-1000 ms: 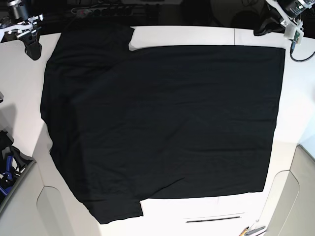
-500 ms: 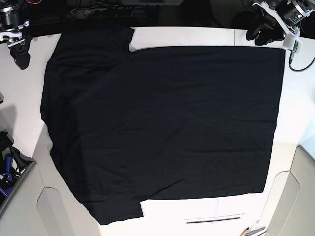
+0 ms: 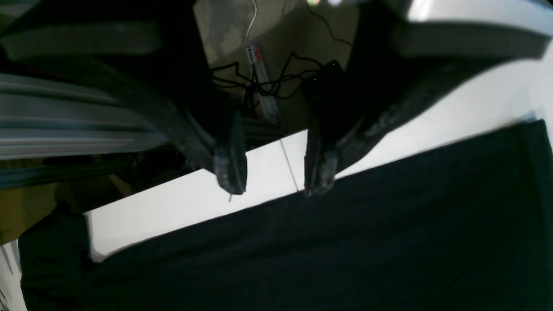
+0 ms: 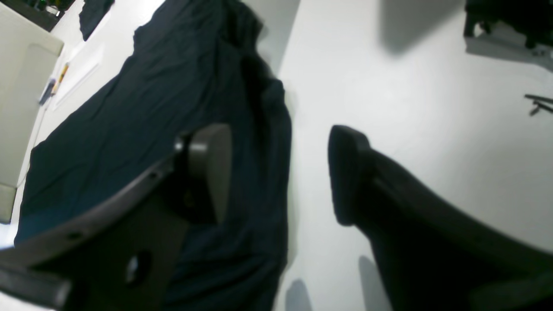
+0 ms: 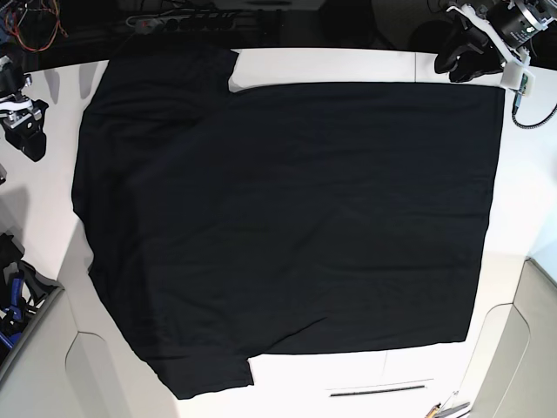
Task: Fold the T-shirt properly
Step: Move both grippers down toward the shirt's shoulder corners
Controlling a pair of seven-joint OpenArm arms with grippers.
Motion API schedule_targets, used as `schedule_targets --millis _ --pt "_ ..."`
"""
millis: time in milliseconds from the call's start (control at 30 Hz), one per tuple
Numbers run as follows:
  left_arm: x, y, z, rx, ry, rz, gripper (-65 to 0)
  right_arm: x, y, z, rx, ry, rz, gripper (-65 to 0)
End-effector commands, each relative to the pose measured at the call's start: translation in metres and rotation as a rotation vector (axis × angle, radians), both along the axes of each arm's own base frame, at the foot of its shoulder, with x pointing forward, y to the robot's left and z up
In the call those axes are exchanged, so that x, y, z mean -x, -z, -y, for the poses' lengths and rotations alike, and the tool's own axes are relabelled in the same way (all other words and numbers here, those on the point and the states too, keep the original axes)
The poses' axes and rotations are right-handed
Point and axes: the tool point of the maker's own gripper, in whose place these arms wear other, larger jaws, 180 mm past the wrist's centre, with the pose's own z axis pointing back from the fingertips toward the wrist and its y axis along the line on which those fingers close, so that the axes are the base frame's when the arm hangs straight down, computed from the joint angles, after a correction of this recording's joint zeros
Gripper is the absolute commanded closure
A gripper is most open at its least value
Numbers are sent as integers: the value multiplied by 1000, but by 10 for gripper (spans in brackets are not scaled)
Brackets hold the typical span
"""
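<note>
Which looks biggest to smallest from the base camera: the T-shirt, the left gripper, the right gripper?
1. T-shirt, by far.
2. Left gripper and right gripper: both small and partly cropped, too alike to rank.

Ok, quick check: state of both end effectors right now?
Left end effector: open, holding nothing, above the table edge by the T-shirt.
Right end effector: open, holding nothing, over the shirt's edge.
</note>
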Motion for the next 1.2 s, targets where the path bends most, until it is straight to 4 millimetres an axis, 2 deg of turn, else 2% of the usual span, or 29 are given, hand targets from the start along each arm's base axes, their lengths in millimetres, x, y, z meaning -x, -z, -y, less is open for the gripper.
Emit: schedule_targets --millis 0,200,433,600,800,933,1167 --pt "-2 -8 2 12 10 24 -257 -4 -8 2 14 -12 29 -354" --pt "-6 -9 2 11 12 33 -257 -11 10 -28 -19 -102 -15 -354" --pt "-5 -7 2 7 16 23 -257 -35 21 -42 66 -163 -72 -354" --pt "-4 -6 2 6 18 16 -257 -36 31 -42 47 -152 -94 -354" --pt "-4 -6 2 6 18 15 -257 -33 60 -28 -38 -103 -144 -354" --pt "-3 -6 2 5 18 14 -257 -31 62 -40 -113 -136 -136 -351" --pt "-3 -6 2 4 19 14 -257 -31 69 -63 -137 -194 -156 -338"
